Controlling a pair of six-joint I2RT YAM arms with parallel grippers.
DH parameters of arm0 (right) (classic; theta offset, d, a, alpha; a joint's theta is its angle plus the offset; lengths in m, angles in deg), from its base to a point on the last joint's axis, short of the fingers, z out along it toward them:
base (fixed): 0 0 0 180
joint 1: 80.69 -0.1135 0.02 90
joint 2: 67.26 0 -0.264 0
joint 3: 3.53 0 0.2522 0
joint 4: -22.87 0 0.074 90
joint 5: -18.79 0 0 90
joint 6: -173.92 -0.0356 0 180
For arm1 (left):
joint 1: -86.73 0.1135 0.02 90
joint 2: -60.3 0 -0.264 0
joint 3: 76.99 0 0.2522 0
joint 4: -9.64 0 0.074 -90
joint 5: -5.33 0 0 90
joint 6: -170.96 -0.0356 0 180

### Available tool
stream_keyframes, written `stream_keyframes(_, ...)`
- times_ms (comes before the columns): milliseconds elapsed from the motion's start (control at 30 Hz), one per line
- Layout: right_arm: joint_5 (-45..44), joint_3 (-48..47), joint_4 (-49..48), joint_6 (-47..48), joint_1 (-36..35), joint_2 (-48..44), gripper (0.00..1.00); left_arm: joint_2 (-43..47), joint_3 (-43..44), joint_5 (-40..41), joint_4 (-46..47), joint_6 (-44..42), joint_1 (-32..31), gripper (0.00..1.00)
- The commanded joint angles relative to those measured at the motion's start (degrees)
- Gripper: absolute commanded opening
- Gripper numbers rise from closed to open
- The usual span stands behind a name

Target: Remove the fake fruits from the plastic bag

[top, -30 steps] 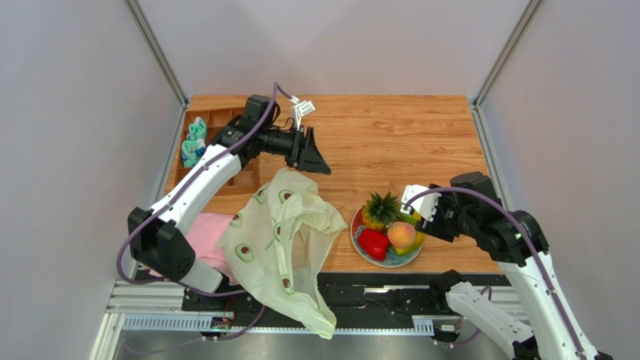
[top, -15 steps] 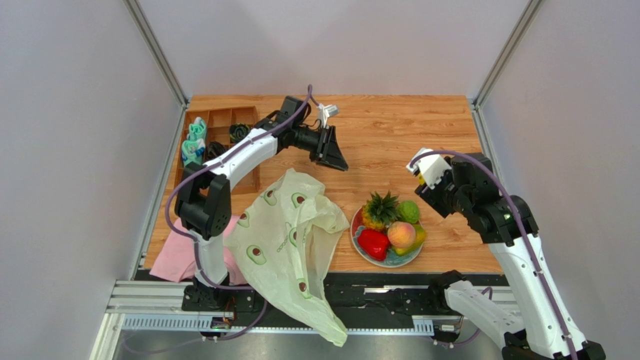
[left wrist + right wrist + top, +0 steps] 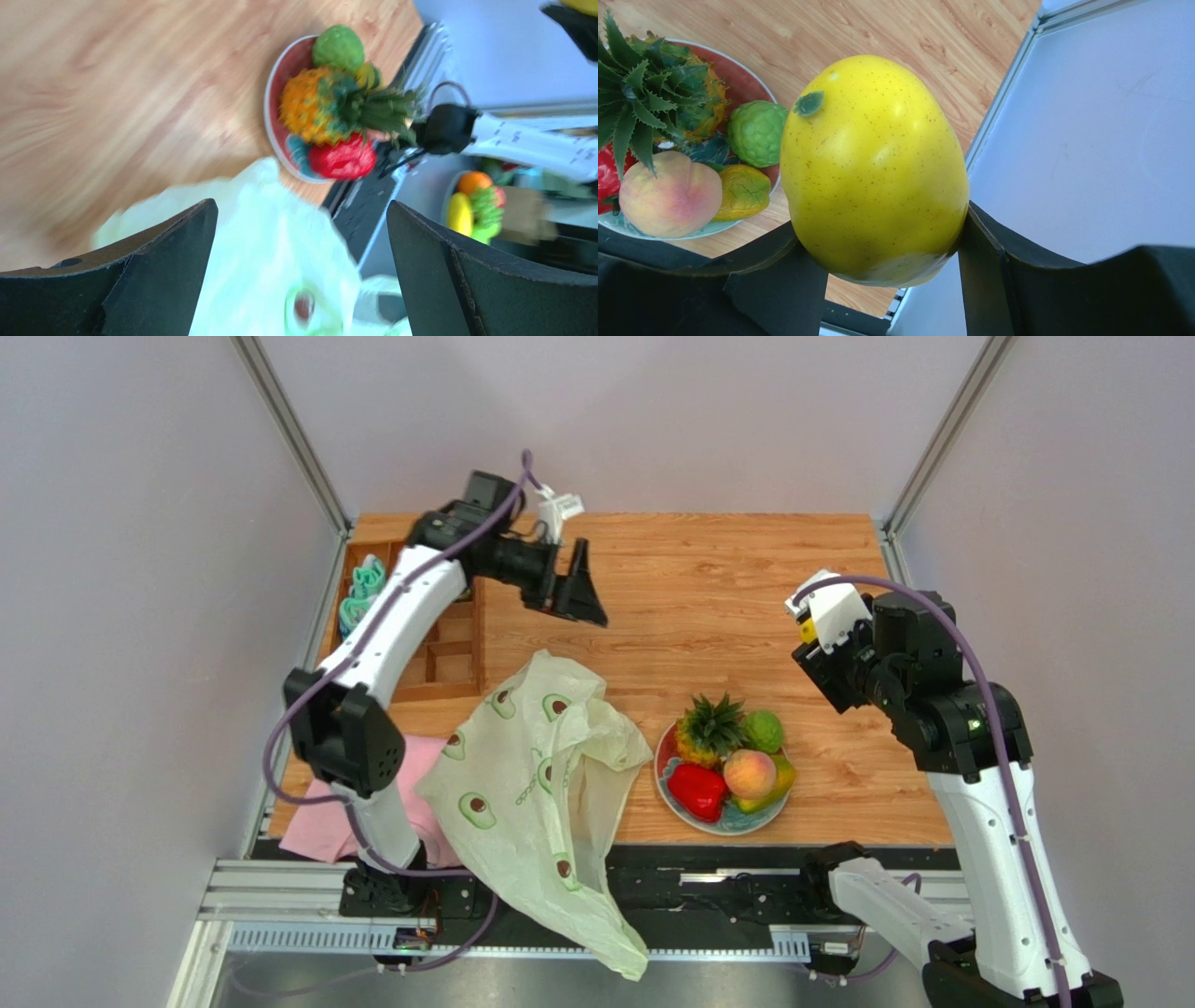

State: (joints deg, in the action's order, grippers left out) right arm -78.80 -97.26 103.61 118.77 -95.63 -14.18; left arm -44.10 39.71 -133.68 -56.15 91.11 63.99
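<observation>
The plastic bag (image 3: 540, 784), pale green with avocado prints, lies crumpled at the table's front and hangs over its edge; it also shows blurred in the left wrist view (image 3: 281, 245). My left gripper (image 3: 579, 588) hovers open above the table behind the bag, with nothing between its fingers (image 3: 161, 266). My right gripper (image 3: 811, 633) is shut on a yellow mango (image 3: 875, 168), raised behind and to the right of the plate (image 3: 671, 798). On the plate sit a pineapple (image 3: 713, 725), a bumpy green ball (image 3: 762, 730), a peach (image 3: 749, 773) and a red pepper-like fruit (image 3: 696, 790).
A wooden compartment tray (image 3: 435, 651) with teal items (image 3: 368, 595) stands at the back left. A pink cloth (image 3: 344, 805) lies left of the bag. Grey walls close in on both sides, the right one near my right gripper. A metal rail (image 3: 701, 875) runs along the front.
My right gripper has lifted the yellow mango from beside the plate up and back to the right. My left arm swung right, then back left, and its jaws now stand wide.
</observation>
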Motion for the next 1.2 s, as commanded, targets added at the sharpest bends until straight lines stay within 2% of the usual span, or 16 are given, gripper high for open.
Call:
stream_keyframes(0, 2.5, 1.6, -1.1, -3.2, 1.9, 0.0, 0.01, 4.0, 4.4, 5.4, -28.7, -20.0, 5.2, 0.99)
stream_keyframes(100, 3.1, 2.0, -1.8, -3.2, 2.3, 1.1, 0.01, 6.5, -0.7, 10.2, -35.9, -27.5, 6.2, 0.99)
stream_keyframes(233, 3.8, 1.3, -3.0, -3.6, 2.3, 2.6, 0.01, 7.0, -7.8, 13.1, -31.9, -26.8, 5.6, 0.99)
stream_keyframes(400, 4.7, -0.4, -2.5, -3.7, 2.3, 3.8, 0.02, 1.2, -7.3, 18.4, -28.6, -24.7, 4.4, 0.99)
stream_keyframes(433, 4.8, -0.7, -2.1, -3.8, 2.3, 4.3, 0.02, 0.2, -5.9, 18.3, -28.4, -24.2, 4.3, 0.93)
stream_keyframes(467, 4.8, -1.0, -2.1, -3.8, 2.3, 4.4, 0.02, -2.3, -3.9, 17.6, -28.7, -24.1, 4.4, 0.76)
stream_keyframes(500, 4.8, -1.6, -2.0, -3.8, 2.3, 4.7, 0.02, -4.0, 2.3, 16.4, -29.6, -24.6, 4.4, 0.54)
stream_keyframes(533, 4.6, -1.8, -2.2, -3.7, 2.4, 4.9, 0.02, -5.9, 6.7, 14.4, -32.8, -24.9, 4.4, 0.05)
stream_keyframes(567, 4.4, -1.8, -2.3, -3.7, 2.4, 4.9, 0.02, -9.6, 11.6, 13.9, -34.3, -24.6, 4.5, 0.0)
stream_keyframes(600, 4.3, -1.8, -2.6, -3.7, 2.5, 5.0, 0.02, -11.1, 20.7, 13.3, -35.0, -24.0, 4.7, 0.0)
stream_keyframes(800, 4.7, -0.3, -2.9, -4.2, 3.2, 4.8, 0.02, -19.2, 45.7, 16.8, -31.4, -21.1, 5.0, 0.0)
stream_keyframes(867, 4.8, -0.1, -2.8, -4.3, 3.4, 4.6, 0.02, -19.4, 44.7, 19.6, -28.1, -19.8, 5.0, 0.37)
stream_keyframes(933, 4.3, -0.1, -2.8, -4.3, 3.7, 4.6, 0.02, -18.8, 41.7, 19.2, -26.8, -18.9, 5.1, 0.52)
stream_keyframes(1033, 3.6, -0.5, -2.1, -4.5, 4.5, 4.1, 0.02, -13.4, 34.9, 11.4, -23.7, -18.1, 5.6, 0.53)
stream_keyframes(1067, 3.6, 0.1, -1.9, -4.5, 4.7, 3.9, 0.02, -8.1, 27.8, 7.6, -21.8, -18.1, 5.6, 0.52)
stream_keyframes(1167, 3.1, 2.2, -1.6, -4.4, 5.0, 2.2, 0.02, 0.8, 12.6, -11.0, -19.2, -22.2, 4.6, 0.53)
